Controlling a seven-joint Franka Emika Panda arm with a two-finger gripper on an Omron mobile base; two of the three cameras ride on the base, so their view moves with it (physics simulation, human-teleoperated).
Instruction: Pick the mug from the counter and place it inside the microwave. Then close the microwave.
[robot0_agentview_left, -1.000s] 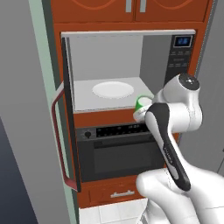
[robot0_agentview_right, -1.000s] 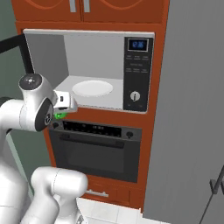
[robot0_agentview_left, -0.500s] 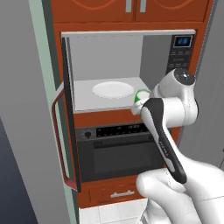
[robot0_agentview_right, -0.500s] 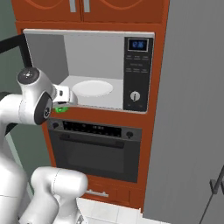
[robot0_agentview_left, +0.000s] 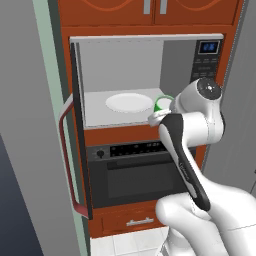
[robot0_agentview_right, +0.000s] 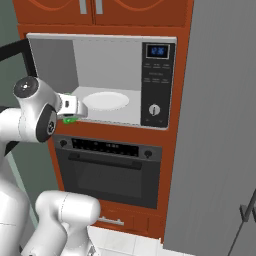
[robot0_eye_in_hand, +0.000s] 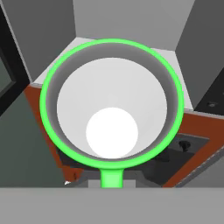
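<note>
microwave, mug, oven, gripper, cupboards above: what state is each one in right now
microwave: door swung wide open, white plate bare, display lit
mug: upright, held at the microwave's front edge, empty
gripper: shut on the mug
oven: door closed
upper cupboards: closed

— What does the arm (robot0_agentview_left: 200, 125) look like?
— Glossy white, built of fat rounded segments. A long black strip runs down one link, and the round joint cap at the top is dark grey with a small pale mark.
— And from the other side?
— The same white shells, with a dark disc on the elbow joint.
</note>
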